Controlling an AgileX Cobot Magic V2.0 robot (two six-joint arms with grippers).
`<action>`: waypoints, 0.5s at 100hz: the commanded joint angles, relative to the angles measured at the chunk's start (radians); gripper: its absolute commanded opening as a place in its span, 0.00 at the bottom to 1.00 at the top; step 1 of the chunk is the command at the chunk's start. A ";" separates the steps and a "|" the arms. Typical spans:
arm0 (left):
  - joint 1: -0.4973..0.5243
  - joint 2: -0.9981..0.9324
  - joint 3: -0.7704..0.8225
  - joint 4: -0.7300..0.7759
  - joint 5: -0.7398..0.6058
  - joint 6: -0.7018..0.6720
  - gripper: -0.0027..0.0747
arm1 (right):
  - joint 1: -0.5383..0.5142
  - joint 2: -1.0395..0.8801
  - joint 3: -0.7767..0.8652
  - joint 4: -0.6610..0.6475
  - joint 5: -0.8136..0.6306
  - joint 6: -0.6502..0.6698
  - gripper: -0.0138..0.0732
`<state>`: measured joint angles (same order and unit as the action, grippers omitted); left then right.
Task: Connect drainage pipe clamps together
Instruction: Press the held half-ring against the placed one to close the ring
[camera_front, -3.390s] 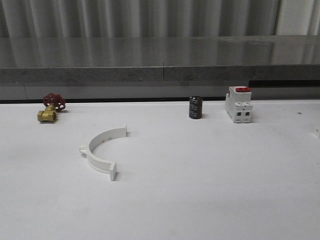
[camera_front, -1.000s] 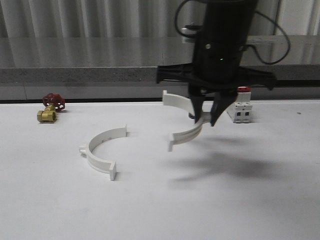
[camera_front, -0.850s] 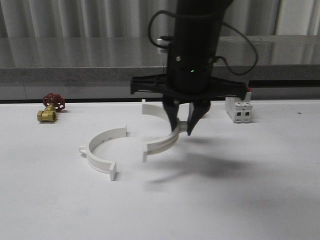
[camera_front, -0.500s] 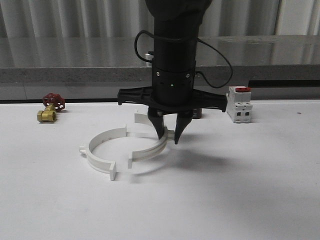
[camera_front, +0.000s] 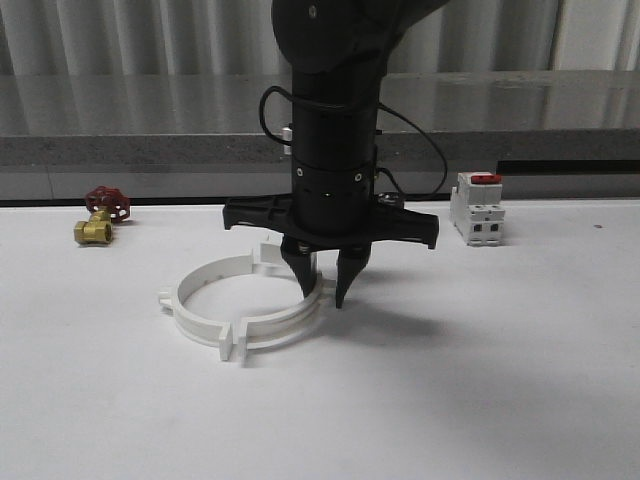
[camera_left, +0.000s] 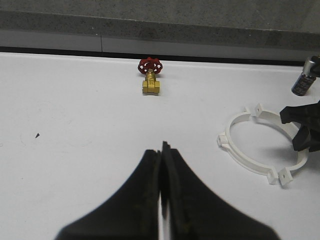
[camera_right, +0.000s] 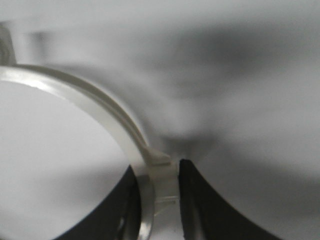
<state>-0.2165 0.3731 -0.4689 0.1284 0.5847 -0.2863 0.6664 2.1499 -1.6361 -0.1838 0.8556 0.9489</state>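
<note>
On the white desk (camera_front: 500, 380) the two drainage pipe clamps lie as a ring: the left half-ring (camera_front: 200, 300) rests flat, and the right half-ring (camera_front: 290, 320) meets it with its tabs beside the tabs of the other, at the near end and at the far end. The right pincer (camera_front: 320, 285) stands on the right side of this ring, its fingers closed on the right half-ring, one inside and one outside the band. The right arm hangs vertical above it, pointing straight down. The left pincer (camera_left: 161, 170) is closed with nothing in it, above bare desk. Farther back stand a brass valve (camera_front: 97, 222) and a white block with a red top (camera_front: 477, 208).
</note>
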 joint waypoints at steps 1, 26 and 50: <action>0.002 0.004 -0.026 -0.001 -0.073 -0.001 0.01 | -0.001 -0.058 -0.033 -0.025 -0.033 0.006 0.24; 0.002 0.004 -0.026 -0.001 -0.073 -0.001 0.01 | -0.001 -0.057 -0.033 -0.025 -0.043 0.013 0.24; 0.002 0.004 -0.026 -0.001 -0.073 -0.001 0.01 | -0.001 -0.057 -0.033 -0.025 -0.052 0.013 0.24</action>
<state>-0.2165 0.3731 -0.4689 0.1284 0.5847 -0.2863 0.6684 2.1499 -1.6361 -0.1854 0.8300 0.9580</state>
